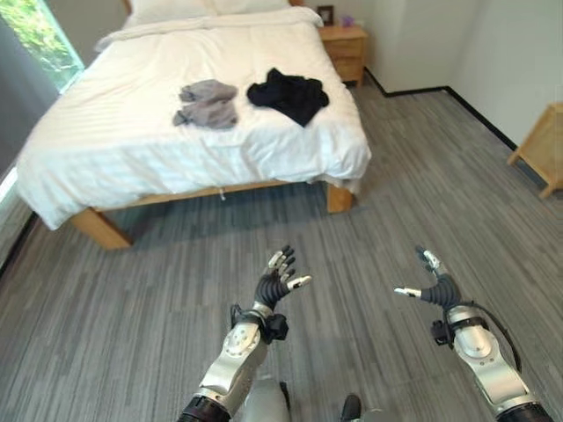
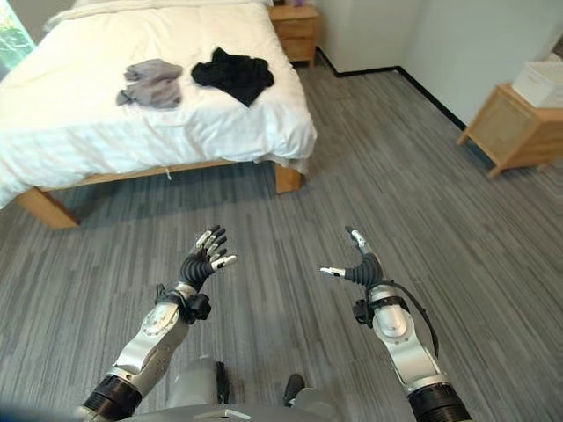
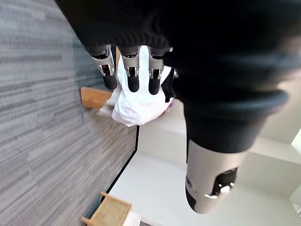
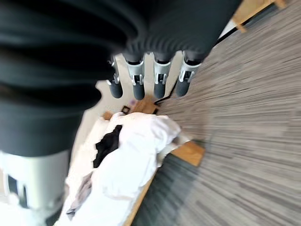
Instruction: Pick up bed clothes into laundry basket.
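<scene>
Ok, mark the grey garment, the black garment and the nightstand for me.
grey garment (image 1: 209, 104), left eye view, middle of the crumpled cloth.
black garment (image 1: 288, 94), left eye view, centre of the pile.
nightstand (image 1: 346, 51), left eye view, its drawer front.

Two garments (image 1: 209, 103) (image 1: 288, 93) side by side on bed (image 1: 132, 149); nightstand (image 1: 345, 51) behind.

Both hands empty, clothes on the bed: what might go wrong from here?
Both the left hand and right hand are open, far from the bed, so a long approach remains. The grey garment and black garment lie apart, likely needing separate grasps. No basket is visible, so drop-off is uncertain.
</scene>
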Robot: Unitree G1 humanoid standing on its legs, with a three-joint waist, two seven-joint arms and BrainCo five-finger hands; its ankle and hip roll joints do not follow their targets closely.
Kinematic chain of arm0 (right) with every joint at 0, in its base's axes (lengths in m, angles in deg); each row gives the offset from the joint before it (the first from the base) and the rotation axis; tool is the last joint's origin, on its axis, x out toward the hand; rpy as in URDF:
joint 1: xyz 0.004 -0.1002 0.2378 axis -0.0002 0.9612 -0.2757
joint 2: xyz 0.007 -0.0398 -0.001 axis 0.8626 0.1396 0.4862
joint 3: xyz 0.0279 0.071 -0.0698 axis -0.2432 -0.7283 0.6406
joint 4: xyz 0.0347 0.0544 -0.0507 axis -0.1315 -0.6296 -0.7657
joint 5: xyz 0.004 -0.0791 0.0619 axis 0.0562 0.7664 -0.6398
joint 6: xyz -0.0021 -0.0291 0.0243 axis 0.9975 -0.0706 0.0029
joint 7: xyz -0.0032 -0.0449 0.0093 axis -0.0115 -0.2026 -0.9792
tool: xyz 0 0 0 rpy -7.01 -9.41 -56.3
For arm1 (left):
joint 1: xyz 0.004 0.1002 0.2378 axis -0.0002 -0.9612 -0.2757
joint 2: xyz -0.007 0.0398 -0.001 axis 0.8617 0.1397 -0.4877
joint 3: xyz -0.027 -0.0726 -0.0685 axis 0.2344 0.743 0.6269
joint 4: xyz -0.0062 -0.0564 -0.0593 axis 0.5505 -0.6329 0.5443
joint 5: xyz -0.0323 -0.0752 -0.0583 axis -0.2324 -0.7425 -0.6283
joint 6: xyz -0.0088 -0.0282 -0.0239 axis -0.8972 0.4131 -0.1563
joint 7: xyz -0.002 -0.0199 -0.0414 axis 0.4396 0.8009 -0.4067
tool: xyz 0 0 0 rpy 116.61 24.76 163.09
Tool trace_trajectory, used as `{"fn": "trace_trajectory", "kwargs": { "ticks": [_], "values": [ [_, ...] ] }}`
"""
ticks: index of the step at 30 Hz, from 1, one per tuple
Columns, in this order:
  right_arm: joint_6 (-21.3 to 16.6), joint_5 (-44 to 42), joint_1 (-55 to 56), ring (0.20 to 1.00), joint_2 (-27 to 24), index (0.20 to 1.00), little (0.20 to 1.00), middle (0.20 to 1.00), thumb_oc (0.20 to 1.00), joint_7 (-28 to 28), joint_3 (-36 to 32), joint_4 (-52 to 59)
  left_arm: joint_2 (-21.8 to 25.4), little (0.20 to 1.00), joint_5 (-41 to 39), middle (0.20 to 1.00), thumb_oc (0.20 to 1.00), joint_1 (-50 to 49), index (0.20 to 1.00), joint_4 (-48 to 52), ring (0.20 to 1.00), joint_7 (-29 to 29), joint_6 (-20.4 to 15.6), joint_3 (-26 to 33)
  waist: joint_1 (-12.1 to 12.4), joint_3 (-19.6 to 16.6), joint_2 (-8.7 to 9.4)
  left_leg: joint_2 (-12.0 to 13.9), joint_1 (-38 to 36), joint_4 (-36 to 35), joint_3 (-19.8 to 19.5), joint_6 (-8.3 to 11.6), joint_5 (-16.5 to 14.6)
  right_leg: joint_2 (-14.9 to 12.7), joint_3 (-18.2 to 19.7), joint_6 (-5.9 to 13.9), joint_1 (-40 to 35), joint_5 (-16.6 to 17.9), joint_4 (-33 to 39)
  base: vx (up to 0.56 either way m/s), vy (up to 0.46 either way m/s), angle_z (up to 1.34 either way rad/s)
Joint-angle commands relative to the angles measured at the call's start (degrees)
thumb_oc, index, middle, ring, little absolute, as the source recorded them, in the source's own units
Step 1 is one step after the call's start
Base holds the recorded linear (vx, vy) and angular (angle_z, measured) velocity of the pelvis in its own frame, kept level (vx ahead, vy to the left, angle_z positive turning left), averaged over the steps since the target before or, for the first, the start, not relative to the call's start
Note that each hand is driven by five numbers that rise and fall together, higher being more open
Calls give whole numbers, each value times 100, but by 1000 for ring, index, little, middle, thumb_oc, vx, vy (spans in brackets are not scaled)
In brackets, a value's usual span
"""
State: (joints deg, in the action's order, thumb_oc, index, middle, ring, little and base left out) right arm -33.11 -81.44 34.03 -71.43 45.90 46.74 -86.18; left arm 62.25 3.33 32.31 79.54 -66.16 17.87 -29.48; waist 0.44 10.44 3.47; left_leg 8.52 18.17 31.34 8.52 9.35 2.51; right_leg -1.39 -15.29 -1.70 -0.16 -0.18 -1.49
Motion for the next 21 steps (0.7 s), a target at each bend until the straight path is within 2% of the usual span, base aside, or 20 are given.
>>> {"fn": "trace_trajectory", "kwargs": {
  "ticks": [1,3,4,5,6,7,8,9,10,12,13,14,17,18,19,21],
  "values": [
    [-144,-50,-214,1000,-24,1000,1000,1000,1000,-72,13,342,-243,1000,-326,1000,1000,-58,1000,282,1000,-46,-213,238,589,-111,-289,-2,51,-3462,245,-247,900,-362,780,996,-1378,-1040,649,782,147,-139],
    [-135,32,-173,1000,21,1000,1000,1000,1000,-103,69,289,-260,1000,-321,1000,1000,-127,1000,279,1000,-30,-185,196,589,-174,-269,-55,-35,-3470,236,-299,977,-388,791,1022,-1496,-1080,649,571,117,-83],
    [-130,103,-90,1000,158,1000,1000,1000,1000,-163,182,309,-164,1000,-249,1000,1000,-173,1000,275,1000,-53,-132,135,559,-179,-48,-326,-398,-3444,346,-591,796,-554,860,1175,-1460,-758,-160,683,207,-14],
    [-122,169,-134,1000,175,1000,1000,1000,1000,-171,229,326,-73,1000,-179,1000,1000,-119,1000,306,1000,-27,-86,112,461,-72,26,-457,-851,-3487,448,-763,491,-661,939,1558,-835,-93,-1631,773,259,-60],
    [-133,193,-195,1000,162,1000,1000,1000,1000,-178,255,368,-6,1000,-138,1000,1000,-66,1000,321,1000,-31,-88,83,374,0,-36,-436,-1024,-3506,452,-831,421,-573,1026,1631,-455,366,-2358,485,203,-61],
    [-141,208,-208,1000,164,1000,1000,1000,1000,-190,246,385,37,1000,-98,1000,1000,-31,1000,321,1000,-32,-101,86,306,7,-110,-414,-1213,-3562,419,-873,303,-497,1047,1656,-187,505,-2807,213,95,-22],
    [-141,208,-209,1000,164,1000,1000,1000,1000,-190,247,385,37,1000,-98,1000,1000,-30,1000,321,1000,-33,-101,87,307,5,-105,-419,-1209,-3561,422,-874,303,-503,1050,1656,-176,497,-2820,122,43,0],
    [-141,208,-209,1000,164,1000,1000,1000,1000,-190,247,385,37,1000,-98,1000,1000,-30,1000,321,1000,-33,-101,87,308,4,-105,-419,-1208,-3561,422,-874,303,-503,1050,1656,-176,497,-2820,836,18,70],
    [-154,228,-184,1000,170,1000,1000,1000,1000,-117,33,539,130,1000,-41,1000,1000,167,1000,332,1000,-9,-98,62,-93,157,-318,-426,-1947,-3634,176,-826,-153,-822,278,1413,918,341,-2625,1012,-27,73],
    [-157,151,-194,1000,150,1000,1000,1000,1000,-104,-26,543,130,1000,-38,1000,1000,194,1000,343,1000,-86,-101,80,-222,169,-266,-461,-2194,-3634,24,-713,-404,-952,23,1339,963,221,-1351,765,-108,97],
    [-157,151,-195,1000,149,1000,1000,1000,1000,-104,-26,543,130,1000,-38,1000,1000,195,1000,343,1000,-86,-101,81,-230,178,-269,-458,-2202,-3634,17,-712,-404,-949,14,1338,946,224,-1342,742,-252,92],
    [-124,164,-214,1000,168,1000,1000,1000,1000,-86,-63,553,90,1000,20,1000,1000,169,1000,307,1000,-140,-123,170,-358,132,-168,-483,-2607,-3634,-182,-543,-782,-982,93,1427,1239,616,93,741,-229,86],
    [-45,306,-235,1000,140,1000,1000,1000,1000,-120,-63,526,26,1000,25,1000,1000,179,1000,155,1000,-168,-150,271,-424,126,-182,-410,-3072,-3634,-366,-478,-1145,-971,248,1503,1355,868,312,590,-178,93],
    [-44,306,-236,1000,139,1000,1000,1000,1000,-120,-64,526,25,1000,25,1000,1000,180,1000,154,1000,-169,-150,271,-425,135,-185,-406,-3081,-3634,-367,-477,-1147,-968,246,1503,1344,868,314,469,-159,89],
    [-45,316,-149,1000,120,1000,1000,1000,1000,-145,-118,538,-31,1000,27,1000,1000,123,1000,144,1000,-205,-155,276,-432,67,-147,-412,-3402,-3634,-538,-483,-1311,-961,316,1414,1190,953,325,566,-252,68],
    [-72,218,-154,1000,5,1000,1000,1000,1000,-154,-160,473,-121,1000,-71,1000,1000,-10,1000,181,1000,-195,-153,360,-398,26,-229,-236,-3046,-2231,-556,-186,-997,-875,117,1217,673,906,482,469,-311,55]
  ]
}}
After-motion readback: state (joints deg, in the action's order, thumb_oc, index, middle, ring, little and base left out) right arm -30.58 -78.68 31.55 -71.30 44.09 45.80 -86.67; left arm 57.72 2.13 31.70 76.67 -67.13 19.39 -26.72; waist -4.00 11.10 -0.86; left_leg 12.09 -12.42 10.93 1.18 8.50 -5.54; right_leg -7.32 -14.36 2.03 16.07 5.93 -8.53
